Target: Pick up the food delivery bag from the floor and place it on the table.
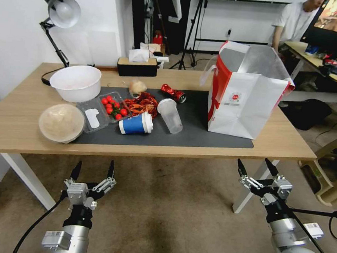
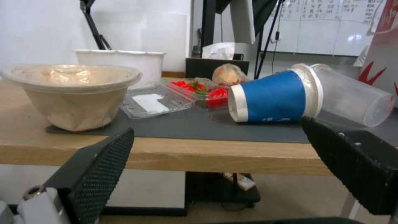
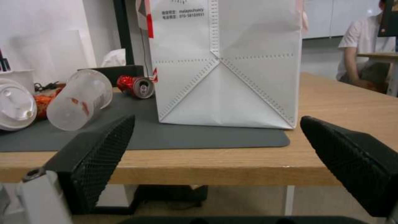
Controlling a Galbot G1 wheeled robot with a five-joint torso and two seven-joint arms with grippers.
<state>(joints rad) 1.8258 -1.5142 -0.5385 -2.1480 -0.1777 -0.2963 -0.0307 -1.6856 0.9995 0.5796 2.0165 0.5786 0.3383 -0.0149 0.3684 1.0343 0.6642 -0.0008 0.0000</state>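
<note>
The food delivery bag [image 1: 246,96] stands upright on the table [image 1: 19,125], at the right end of the dark grey mat [image 1: 191,132]; it is white with red panels, a round red logo and an open foil-lined top. Its white front face [image 3: 226,62] shows close up in the right wrist view. My left gripper [image 1: 93,168] hangs open below the table's front edge, over the floor [image 1: 160,216]. My right gripper [image 1: 255,164] is open too, just below the table's front right corner, apart from the bag. Both grippers [image 2: 215,149] [image 3: 215,143] hold nothing.
On the mat lie a blue paper cup [image 1: 136,124], a clear plastic cup [image 1: 170,115], a crushed red can [image 1: 173,93], red food scraps [image 1: 142,103], a tomato tray [image 1: 114,106] and a lidded bowl [image 1: 62,122]. A white bowl [image 1: 76,82], desk lamp [image 1: 59,12] and tissue box [image 1: 137,65] stand behind. A stool [image 1: 336,168] sits right.
</note>
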